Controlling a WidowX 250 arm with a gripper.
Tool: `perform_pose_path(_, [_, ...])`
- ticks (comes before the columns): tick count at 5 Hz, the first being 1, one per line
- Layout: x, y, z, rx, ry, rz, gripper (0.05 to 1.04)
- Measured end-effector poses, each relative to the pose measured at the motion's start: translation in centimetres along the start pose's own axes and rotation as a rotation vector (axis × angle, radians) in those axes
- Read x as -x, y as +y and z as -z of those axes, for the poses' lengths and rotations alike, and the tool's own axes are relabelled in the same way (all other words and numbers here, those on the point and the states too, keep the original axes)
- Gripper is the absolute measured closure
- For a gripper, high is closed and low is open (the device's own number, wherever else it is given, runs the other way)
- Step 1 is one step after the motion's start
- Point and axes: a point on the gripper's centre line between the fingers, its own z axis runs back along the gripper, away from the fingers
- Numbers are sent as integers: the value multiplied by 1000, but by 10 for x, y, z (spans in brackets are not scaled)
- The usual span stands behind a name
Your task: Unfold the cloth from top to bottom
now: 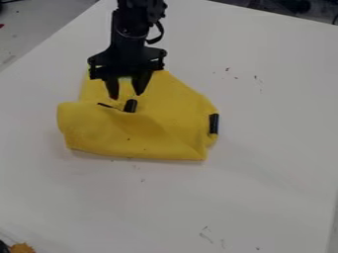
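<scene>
We see the black gripper (126, 94) hanging over the far part of a yellow cloth (151, 133) on a white tabletop (277, 163), its two fingers pointing down and standing apart. The arm (129, 34) enters from the far edge, left of the middle. We find the cloth left of centre, partly folded over itself, its left side rounded and its near edge almost straight; whether the fingertips touch it, we cannot tell. Just on the near side of the fingers we spot a short black strip (130, 105) on the cloth, and a second black strip (214, 123) at its right edge. Small dark specks (228, 69) dot the tabletop, and in the near left corner we see part of an orange-brown object (21, 248)
</scene>
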Motion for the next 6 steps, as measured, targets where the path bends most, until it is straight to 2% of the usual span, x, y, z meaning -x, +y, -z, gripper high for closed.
perform_pose_path(1, [1,5,18,-5,4,-19,85])
perform_pose_path(2, [3,7,33,-22,23,-30,79])
perform_pose_path(3, [2,9,39,-8,30,-42,83])
perform_pose_path(4, [5,8,42,14,38,-51,137])
perform_pose_path(6, [7,8,45,24,57,-44,716])
